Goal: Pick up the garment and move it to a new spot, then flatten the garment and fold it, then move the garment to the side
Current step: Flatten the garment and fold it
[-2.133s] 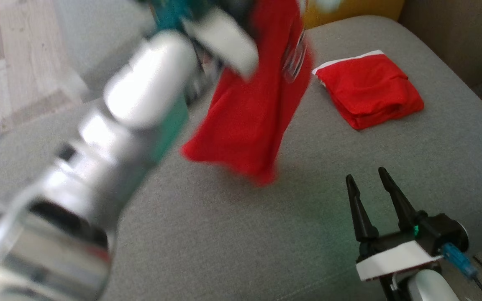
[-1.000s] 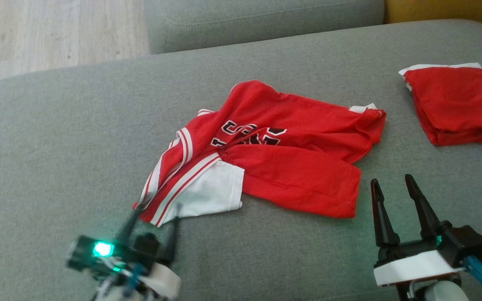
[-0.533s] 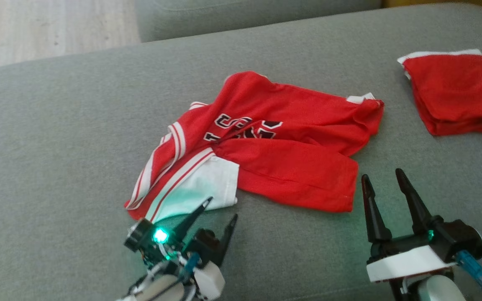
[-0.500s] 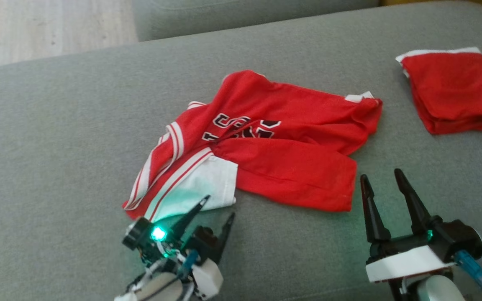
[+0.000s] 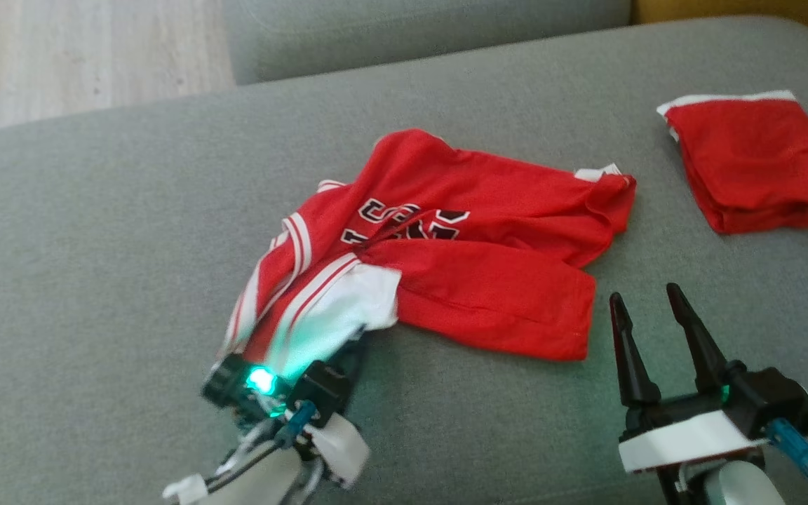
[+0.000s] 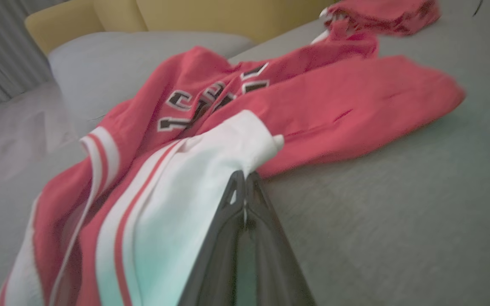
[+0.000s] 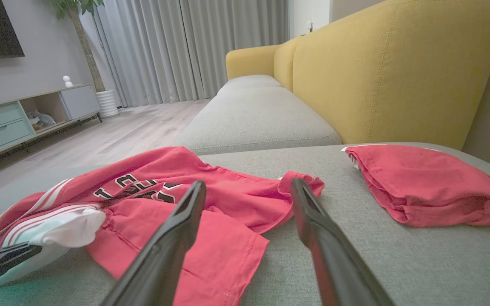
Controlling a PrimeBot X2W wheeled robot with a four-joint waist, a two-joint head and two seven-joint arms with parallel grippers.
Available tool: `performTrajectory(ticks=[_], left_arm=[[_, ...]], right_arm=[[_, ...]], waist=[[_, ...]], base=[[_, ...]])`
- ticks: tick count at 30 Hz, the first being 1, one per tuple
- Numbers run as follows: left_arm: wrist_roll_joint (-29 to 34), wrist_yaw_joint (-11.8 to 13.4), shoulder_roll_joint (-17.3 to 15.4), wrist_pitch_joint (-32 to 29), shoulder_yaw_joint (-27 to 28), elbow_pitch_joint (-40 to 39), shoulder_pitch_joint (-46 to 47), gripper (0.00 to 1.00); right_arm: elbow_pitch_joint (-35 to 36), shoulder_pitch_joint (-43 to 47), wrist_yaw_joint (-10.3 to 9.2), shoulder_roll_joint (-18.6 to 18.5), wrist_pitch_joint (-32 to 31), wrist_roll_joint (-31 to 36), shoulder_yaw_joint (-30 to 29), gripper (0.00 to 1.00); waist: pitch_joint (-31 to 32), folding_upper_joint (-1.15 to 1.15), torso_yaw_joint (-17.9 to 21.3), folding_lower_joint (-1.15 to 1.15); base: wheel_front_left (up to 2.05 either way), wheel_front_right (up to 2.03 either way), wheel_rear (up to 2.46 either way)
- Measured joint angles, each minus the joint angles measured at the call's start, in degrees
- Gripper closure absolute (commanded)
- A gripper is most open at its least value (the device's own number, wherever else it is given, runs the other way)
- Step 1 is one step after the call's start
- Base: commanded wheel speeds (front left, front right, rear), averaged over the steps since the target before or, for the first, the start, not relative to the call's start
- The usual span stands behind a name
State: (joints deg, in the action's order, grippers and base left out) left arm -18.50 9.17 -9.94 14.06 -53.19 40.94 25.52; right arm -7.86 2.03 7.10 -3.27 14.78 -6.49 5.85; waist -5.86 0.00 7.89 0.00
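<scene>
We find the left claw [image 5: 356, 344] clenched on the white hem of the shirt [image 5: 488, 231], which lies crumpled on the grey cushion [image 5: 95, 245] ahead of it. The right claw [image 5: 646, 298] stands released, just short of the shirt's near red edge. Beyond that claw lies a folded red cloth [image 5: 755, 168].
</scene>
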Motion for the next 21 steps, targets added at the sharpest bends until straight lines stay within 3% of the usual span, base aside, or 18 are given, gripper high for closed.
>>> performTrajectory(ticks=[2, 5, 9, 12, 13, 14, 16, 21], left_arm=[[-2.2, -3.0, -0.3, 0.1, 0.2, -4.7, -1.1, 1.00], [-1.5, -4.2, -2.9, -3.6, -1.4, -13.8, -3.1, 1.00], [-0.7, -2.9, -9.5, -11.2, -2.0, -28.4, -3.9, 1.00], [-0.4, -0.8, -11.9, -14.8, -1.0, -34.5, -3.9, 1.00], [-0.2, -0.2, -12.1, -15.3, -0.8, -34.7, -3.9, 0.69], [-0.2, 0.2, -12.1, -15.6, -0.6, -34.2, -3.9, 0.01], [0.2, 0.8, -11.8, -15.7, -0.6, -31.4, -3.8, 0.00], [2.0, 5.5, -9.1, -12.8, 0.0, -21.4, -3.6, 0.00]], right_arm=[[0.0, 0.4, 0.01, 0.0, 0.0, 0.0, -0.3, 0.00], [0.0, 1.6, 0.00, 0.0, 0.0, 0.0, -0.5, 0.00], [-0.1, 2.3, 0.01, 0.1, 0.0, 0.0, -0.3, 0.00], [0.0, 2.3, 0.01, 0.1, 0.0, 0.0, 0.1, 0.00], [0.0, 2.2, 0.01, 0.1, 0.0, 0.0, 0.3, 0.00], [0.0, 2.2, 0.01, 0.2, 0.0, 0.0, 0.5, 0.00], [0.0, 2.0, 0.00, 0.2, 0.0, 0.0, 0.9, 0.00], [-0.1, 1.6, 0.00, 0.3, 0.0, 0.0, 1.0, 0.00]], waist=[[0.9, 0.00, -0.5, 0.00], [2.0, 0.00, -1.2, 0.00], [2.7, 0.00, -1.5, 0.00], [2.4, 0.00, -0.9, 0.00], [2.2, 0.00, -0.7, -0.01], [1.9, 0.00, -0.4, 0.00], [1.2, 0.00, 0.2, 0.00], [0.1, 0.00, 1.9, 0.01]], base=[[0.00, 0.00, 0.00], [0.00, 0.00, 0.00], [0.00, 0.00, 0.00], [0.00, 0.00, 0.00], [0.00, 0.00, 0.00], [0.00, 0.00, 0.00], [0.00, 0.00, 0.00], [0.00, 0.00, 0.00]])
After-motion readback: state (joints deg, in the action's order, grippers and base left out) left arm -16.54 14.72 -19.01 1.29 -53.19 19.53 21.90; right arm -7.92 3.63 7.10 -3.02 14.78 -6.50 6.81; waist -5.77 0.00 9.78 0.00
